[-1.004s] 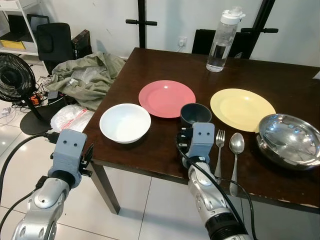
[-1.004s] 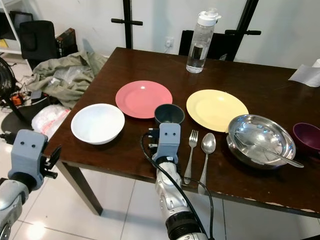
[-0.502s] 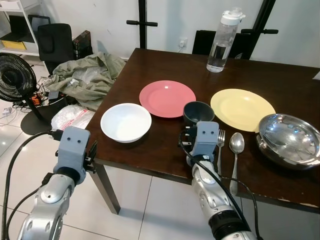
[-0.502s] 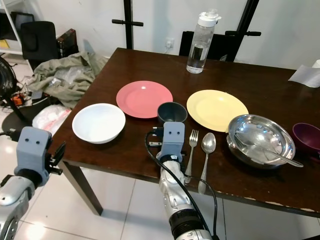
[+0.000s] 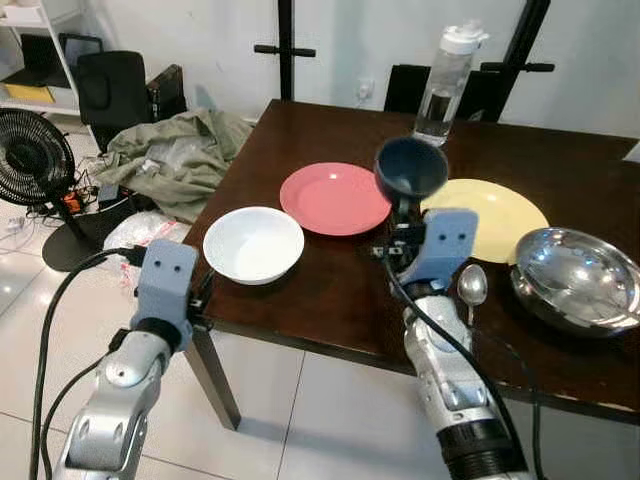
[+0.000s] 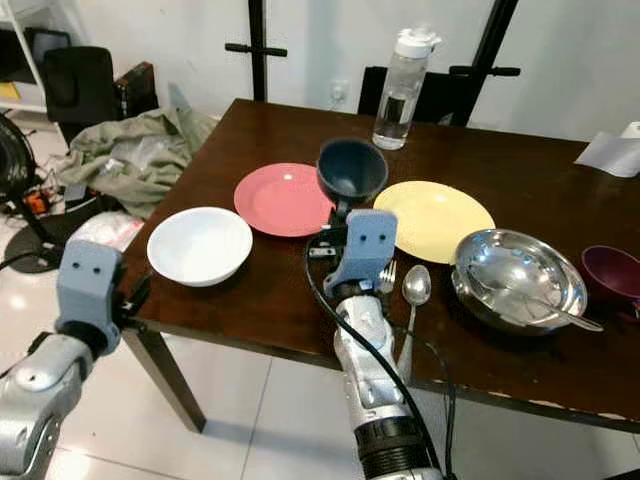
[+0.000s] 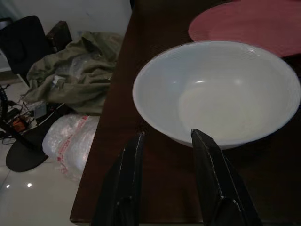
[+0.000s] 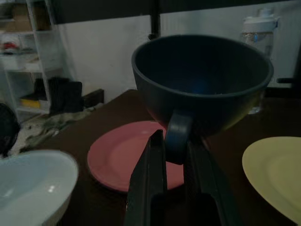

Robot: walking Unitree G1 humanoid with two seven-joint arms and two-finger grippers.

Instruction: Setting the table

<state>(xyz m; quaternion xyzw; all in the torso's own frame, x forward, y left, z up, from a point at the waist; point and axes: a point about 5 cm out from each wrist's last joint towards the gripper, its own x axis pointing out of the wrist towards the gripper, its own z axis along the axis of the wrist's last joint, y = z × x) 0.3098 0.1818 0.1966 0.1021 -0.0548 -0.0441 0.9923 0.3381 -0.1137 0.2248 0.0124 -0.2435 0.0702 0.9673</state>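
My right gripper (image 5: 405, 208) is shut on the handle of a dark blue cup (image 5: 410, 168) and holds it in the air above the table, between the pink plate (image 5: 333, 197) and the yellow plate (image 5: 495, 214). In the right wrist view the cup (image 8: 202, 83) sits upright over the fingers (image 8: 153, 169). My left gripper (image 7: 164, 139) is open at the table's near left edge, its fingers just short of the white bowl (image 7: 221, 89). A fork (image 6: 389, 276) and a spoon (image 6: 415, 288) lie before the yellow plate.
A steel bowl (image 5: 575, 275) holding a utensil stands at the right, with a purple bowl (image 6: 612, 270) beyond it. A water bottle (image 5: 440, 85) stands at the back of the dark table (image 5: 330, 290). On the floor at left are a fan (image 5: 35, 160) and a cloth heap (image 5: 170, 155).
My right gripper has lifted the dark blue cup off the table and raised it. My left arm has come forward towards the table edge near the white bowl.
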